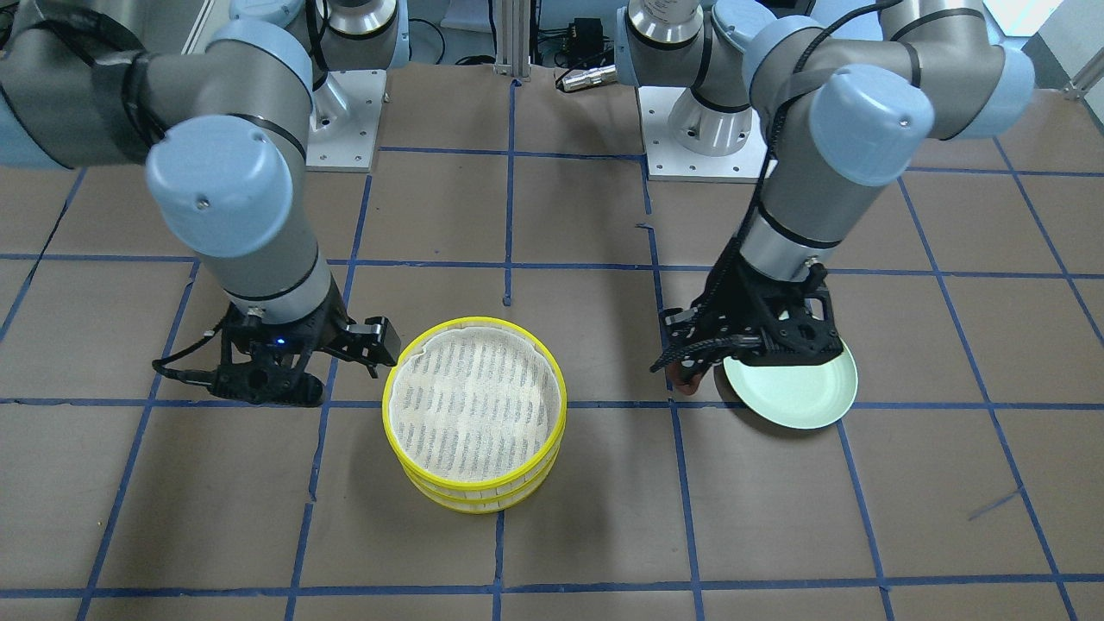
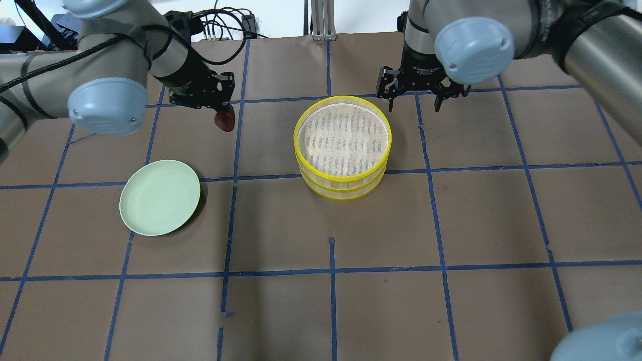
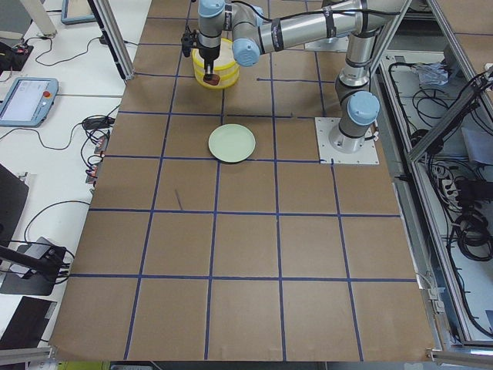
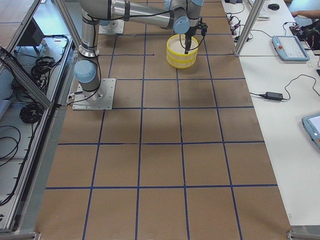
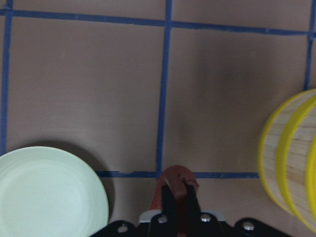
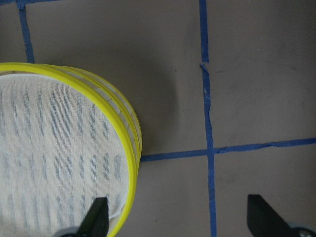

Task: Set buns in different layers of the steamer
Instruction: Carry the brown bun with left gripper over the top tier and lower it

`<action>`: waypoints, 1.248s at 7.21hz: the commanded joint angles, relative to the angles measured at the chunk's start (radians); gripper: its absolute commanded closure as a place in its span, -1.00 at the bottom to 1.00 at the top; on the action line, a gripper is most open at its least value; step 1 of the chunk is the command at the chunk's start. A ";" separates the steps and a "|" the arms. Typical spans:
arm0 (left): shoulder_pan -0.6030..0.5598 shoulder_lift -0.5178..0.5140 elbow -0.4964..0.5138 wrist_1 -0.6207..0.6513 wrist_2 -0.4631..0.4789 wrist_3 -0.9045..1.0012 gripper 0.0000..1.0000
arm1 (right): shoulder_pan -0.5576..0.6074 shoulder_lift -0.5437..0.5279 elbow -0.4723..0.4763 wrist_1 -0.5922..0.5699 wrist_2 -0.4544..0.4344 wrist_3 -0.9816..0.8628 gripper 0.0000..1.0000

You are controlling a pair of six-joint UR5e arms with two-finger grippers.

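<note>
The steamer (image 2: 342, 145) is two yellow-rimmed trays stacked at the table's middle; the top tray's cloth base is bare. It also shows in the front view (image 1: 474, 414). My left gripper (image 2: 224, 113) is shut on the dark reddish-brown bun (image 2: 224, 120) and holds it above the table, between the plate and the steamer. The left wrist view shows the bun (image 5: 177, 178) between the fingers. My right gripper (image 2: 414, 99) is open and empty at the steamer's far right rim, and it also shows in the right wrist view (image 6: 177, 222). The white bun is not in view.
The pale green plate (image 2: 160, 196) lies empty left of the steamer, and also shows in the front view (image 1: 802, 388) and the left wrist view (image 5: 49, 192). Brown paper with blue tape lines covers the table. Both arm bases stand at the robot's side.
</note>
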 commanded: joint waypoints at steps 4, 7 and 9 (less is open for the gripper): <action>-0.257 -0.190 0.002 0.352 -0.110 -0.535 0.41 | -0.133 -0.190 -0.075 0.320 0.047 -0.295 -1.00; -0.257 -0.183 0.004 0.351 -0.095 -0.485 -1.00 | -0.111 -0.201 -0.040 0.314 0.049 -0.286 -1.00; -0.213 -0.118 0.041 0.194 -0.069 -0.145 -1.00 | -0.110 -0.201 -0.038 0.313 0.052 -0.286 -1.00</action>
